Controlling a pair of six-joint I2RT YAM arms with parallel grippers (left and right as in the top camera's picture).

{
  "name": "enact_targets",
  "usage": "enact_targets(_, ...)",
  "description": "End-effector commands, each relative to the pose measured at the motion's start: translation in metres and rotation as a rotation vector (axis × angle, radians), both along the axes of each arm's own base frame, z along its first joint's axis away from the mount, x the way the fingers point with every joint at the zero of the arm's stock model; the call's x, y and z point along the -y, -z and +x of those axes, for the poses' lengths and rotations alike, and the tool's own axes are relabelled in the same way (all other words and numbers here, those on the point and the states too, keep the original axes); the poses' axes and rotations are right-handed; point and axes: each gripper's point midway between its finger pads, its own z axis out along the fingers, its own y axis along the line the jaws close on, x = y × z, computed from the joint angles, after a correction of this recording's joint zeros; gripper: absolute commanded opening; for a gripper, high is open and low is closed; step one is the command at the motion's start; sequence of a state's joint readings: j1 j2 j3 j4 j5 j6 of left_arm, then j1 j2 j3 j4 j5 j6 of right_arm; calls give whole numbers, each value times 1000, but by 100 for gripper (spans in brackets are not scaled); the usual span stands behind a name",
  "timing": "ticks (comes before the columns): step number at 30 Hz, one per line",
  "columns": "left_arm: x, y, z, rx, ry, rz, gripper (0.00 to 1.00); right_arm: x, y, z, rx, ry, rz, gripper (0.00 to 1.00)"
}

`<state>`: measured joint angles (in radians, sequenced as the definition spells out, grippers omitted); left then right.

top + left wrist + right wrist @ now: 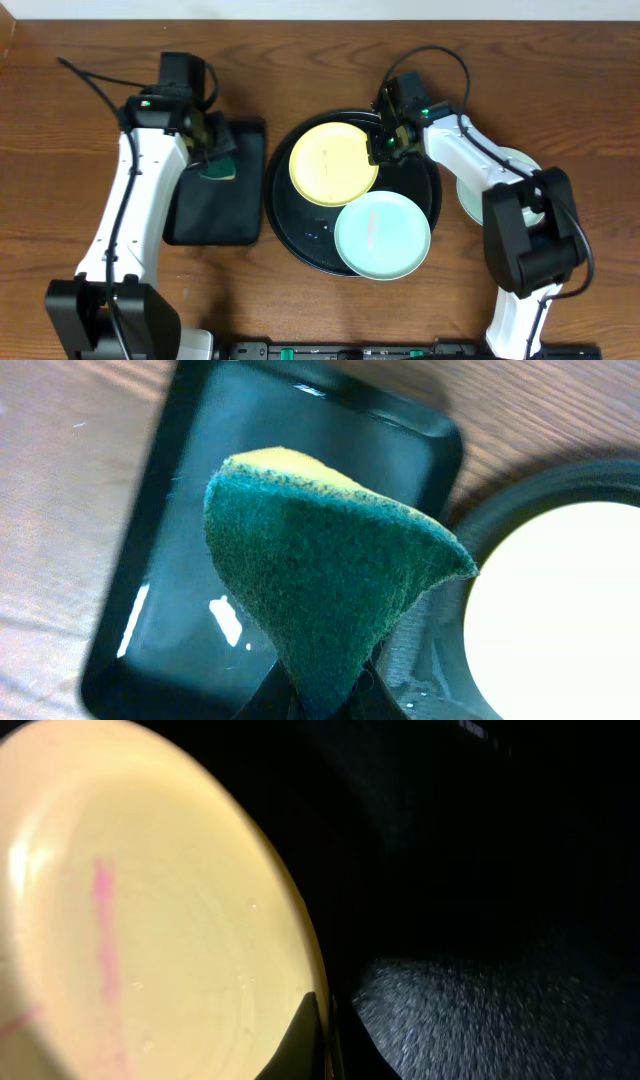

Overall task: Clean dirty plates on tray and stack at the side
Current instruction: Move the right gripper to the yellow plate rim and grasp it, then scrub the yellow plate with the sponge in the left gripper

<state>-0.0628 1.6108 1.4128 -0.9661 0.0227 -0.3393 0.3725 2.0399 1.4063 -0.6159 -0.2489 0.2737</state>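
My right claw (322, 1038) pinches yellow plate (150, 920) at rim, steadying it I judge; left claw (322, 698) grips sponge (320, 560) for scrubbing.

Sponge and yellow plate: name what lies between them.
Overhead view: only the small rectangular tray's right rim and the round black tray's left rim lie between the sponge, held by the left gripper, and the yellow plate. No other object.

Two plates (333, 163) lie in the round tray (300, 235); a third plate (468, 198) rests on the worktop (60, 120) to its right, and a rectangular tray (215, 215) to its left.
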Motion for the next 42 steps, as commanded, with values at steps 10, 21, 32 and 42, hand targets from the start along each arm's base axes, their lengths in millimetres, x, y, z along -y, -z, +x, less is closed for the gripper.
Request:
enact_targets(10,140,59,28,17,293,-69,7,9,54,-3,-95,49,-62,1)
enact_targets(21,175,128,25,-74,370,-32,8,9,55,0,-86,50,-60,1)
enact_targets(32,220,138,4,-143,566,-269,7,9,55,0,-84,50,-59,1)
enact_targets(42,159,142,44,-24,297,80,8,11,58,0,-81,52,-66,1)
